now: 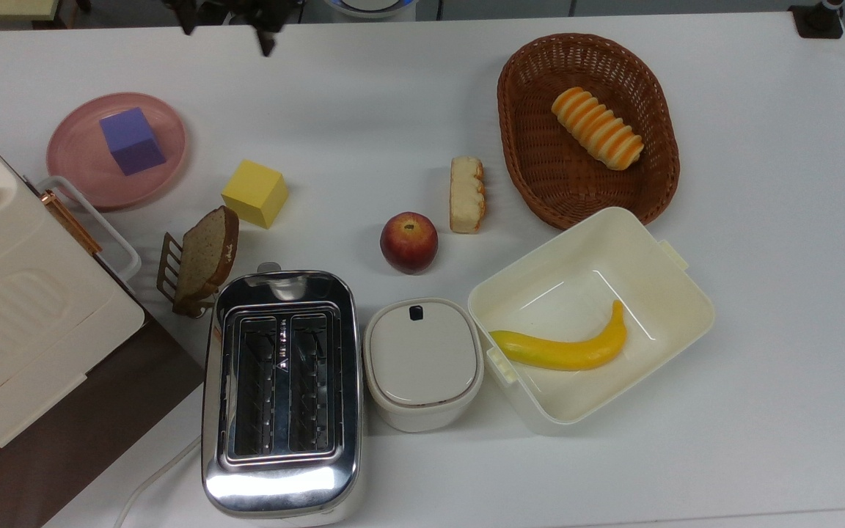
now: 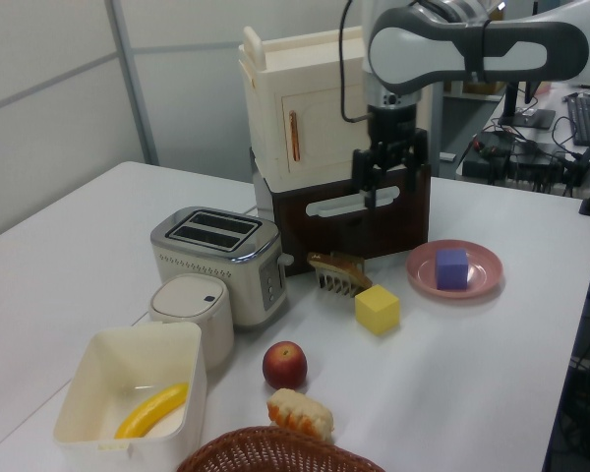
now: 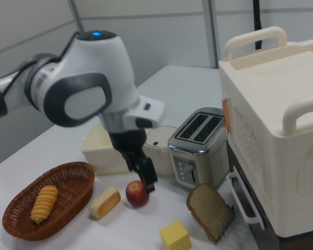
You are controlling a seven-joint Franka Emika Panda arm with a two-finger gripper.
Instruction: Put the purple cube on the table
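Note:
The purple cube point(image 1: 131, 141) point(image 2: 451, 267) sits on the round pink plate point(image 1: 167, 150) point(image 2: 484, 277), at the top view's left. My gripper point(image 1: 228, 31) point(image 2: 383, 189) point(image 3: 146, 179) hangs open and empty well above the white table point(image 1: 393, 95) point(image 2: 472, 374). In the top view it is at the upper edge, to the right of the plate and farther back. In the left view it hangs in front of the cream cabinet, left of the plate and higher.
A yellow cube point(image 1: 254, 193), a bread slice on a rack point(image 1: 206, 257) and an apple point(image 1: 408, 242) lie near the plate. A toaster point(image 1: 281, 389), a lidded pot point(image 1: 422, 361), a banana box point(image 1: 657, 293), a basket point(image 1: 518, 147) and a tall cabinet point(image 1: 19, 315) stand around.

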